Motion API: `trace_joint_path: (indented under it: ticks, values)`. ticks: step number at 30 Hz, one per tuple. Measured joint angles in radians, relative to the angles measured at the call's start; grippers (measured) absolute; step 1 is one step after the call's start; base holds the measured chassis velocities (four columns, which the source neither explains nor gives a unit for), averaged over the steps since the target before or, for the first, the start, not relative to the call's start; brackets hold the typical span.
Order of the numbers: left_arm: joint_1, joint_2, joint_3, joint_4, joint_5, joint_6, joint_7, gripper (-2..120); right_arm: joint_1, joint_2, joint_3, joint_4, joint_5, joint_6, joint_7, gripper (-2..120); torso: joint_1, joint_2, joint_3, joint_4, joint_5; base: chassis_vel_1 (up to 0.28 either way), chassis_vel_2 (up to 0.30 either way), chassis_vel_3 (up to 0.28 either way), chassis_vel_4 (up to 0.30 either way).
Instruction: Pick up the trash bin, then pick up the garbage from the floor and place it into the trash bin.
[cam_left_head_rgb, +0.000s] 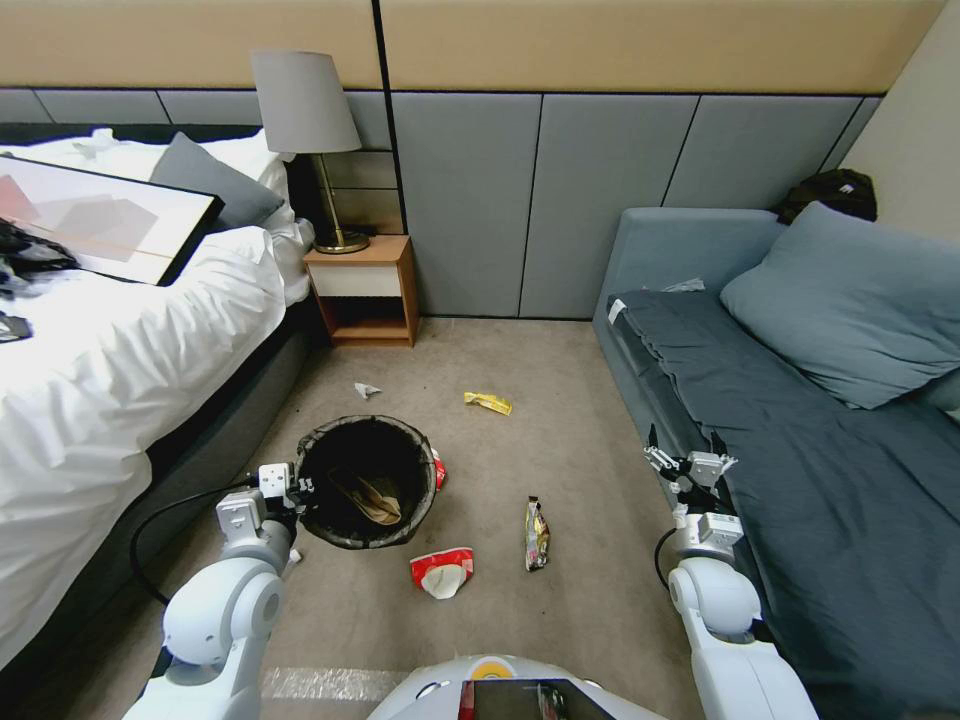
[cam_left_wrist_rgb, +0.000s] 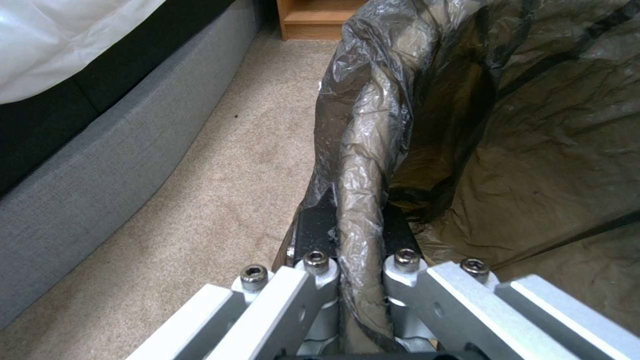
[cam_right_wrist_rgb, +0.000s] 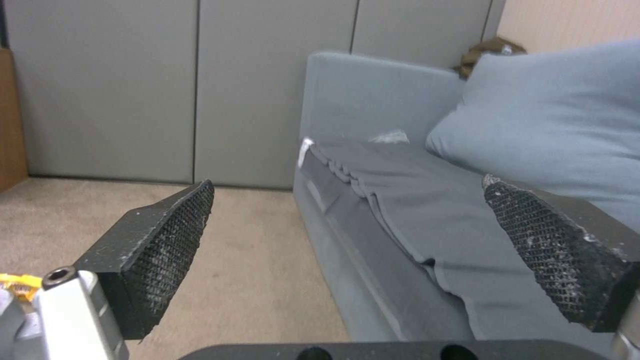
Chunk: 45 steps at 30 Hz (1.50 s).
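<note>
A: Left gripper (cam_left_wrist_rgb: 360, 280): clamped on bag-covered rim of trash bin (cam_left_head_rgb: 367, 482), on carpet beside bed (cam_left_head_rgb: 120, 370).

B: Right gripper (cam_right_wrist_rgb: 347, 250): spread wide, empty, near sofa (cam_left_head_rgb: 800, 450).

A: Risk: slippery liner; possible slip or tilt on lifting.

Both arms: glossy white rounded shells, ball-like joints. Left gripper (cam_left_head_rgb: 300, 490): boxy silver-white metal blocks at wrist; black cable looping out from arm. Left wrist view: bare aluminium finger bars, four hex-socket screws, black pads. Right gripper (cam_left_head_rgb: 688, 447): silver metal body, black fingers (cam_right_wrist_rgb: 167, 240) wedge-shaped, faces cross-hatched, flecked white. Black cable at right wrist. Chest: white shell, orange spot, dark panel.
</note>
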Motion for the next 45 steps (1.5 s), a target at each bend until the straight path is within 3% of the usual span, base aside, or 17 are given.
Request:
trace_joint_path:
  ticks: [4,6,7,9,11,14,15,17,20,21,25,29,37,45]
  values:
    - [-0.001,-0.002,0.000,0.000,0.003,0.000,0.000,0,0.015,-0.039,-0.029,0.023,0.015,-0.093,0.033,100,0.000,0.000,0.000,0.0000,-0.0001,0.000,0.000,0.000,0.000]
    - [-0.001,-0.007,0.000,0.003,0.008,-0.001,-0.001,0,0.043,-0.097,-0.078,0.031,0.046,-0.190,0.062,100,0.000,0.000,0.000,0.0001,0.0002,0.000,0.000,0.000,0.000]
    - [-0.001,-0.007,0.000,0.003,0.008,-0.001,-0.001,0,0.043,-0.097,-0.078,0.031,0.046,-0.190,0.062,100,0.000,0.000,0.000,0.0001,0.0002,0.000,0.000,0.000,0.000]
    - [-0.003,-0.009,0.001,0.004,0.012,-0.001,-0.001,0,0.071,-0.176,-0.142,0.044,0.128,-0.305,0.093,100,0.000,0.000,0.000,0.0000,0.0002,0.000,0.000,0.000,0.000]
    - [-0.003,-0.008,0.001,0.004,0.012,-0.001,0.000,0,0.081,-0.203,-0.161,0.044,0.156,-0.335,0.101,100,0.000,0.000,0.000,0.0000,0.0002,0.000,0.000,0.000,0.000]
    - [0.000,-0.007,0.001,-0.002,0.013,0.001,0.000,0,0.146,-0.331,-0.254,0.028,0.295,-0.452,0.122,100,0.000,0.000,0.000,0.0001,-0.0001,0.000,0.000,0.000,0.000]
    - [0.000,-0.007,0.001,-0.002,0.013,0.001,0.000,0,0.146,-0.331,-0.254,0.028,0.295,-0.452,0.122,100,0.000,0.000,0.000,0.0001,-0.0001,0.000,0.000,0.000,0.000]
    - [0.007,-0.009,-0.001,-0.005,0.018,0.002,-0.001,0,0.236,-0.401,-0.337,-0.007,0.436,-0.547,0.135,100,0.000,0.000,0.000,-0.0001,0.0001,0.000,0.000,0.000,0.000]
    - [0.008,-0.010,-0.002,-0.006,0.019,0.002,-0.001,0,0.273,-0.421,-0.368,-0.018,0.491,-0.589,0.141,100,0.000,0.000,0.000,0.0002,0.0000,0.000,0.000,0.000,0.000]
    - [0.009,-0.008,-0.003,-0.007,0.020,0.002,-0.001,0,0.358,-0.455,-0.449,-0.058,0.613,-0.648,0.153,100,0.000,0.000,0.000,0.0009,0.0001,0.000,0.000,0.000,0.000]
    - [0.005,-0.001,0.000,-0.007,0.019,0.003,-0.002,0,0.455,-0.468,-0.535,-0.122,0.730,-0.719,0.135,100,0.000,0.000,0.000,-0.0002,0.0001,0.000,0.000,0.000,0.000]
    - [0.005,0.001,0.000,-0.010,0.009,0.003,-0.009,0,0.531,-0.458,-0.619,-0.182,0.828,-0.740,0.111,100,0.000,0.000,0.000,0.0002,-0.0001,0.000,0.000,0.000,0.000]
    - [0.004,0.016,-0.011,-0.019,-0.004,0.003,-0.012,0,0.659,-0.406,-0.759,-0.339,0.888,-0.738,0.090,100,0.000,0.000,0.000,0.0001,-0.0003,0.000,0.000,0.000,0.000]
    - [0.004,0.016,-0.009,-0.008,0.003,0.004,-0.010,0,0.664,-0.357,-0.783,-0.420,0.891,-0.735,0.100,100,0.000,0.000,0.000,0.0000,0.0000,0.000,0.000,0.000,0.000]
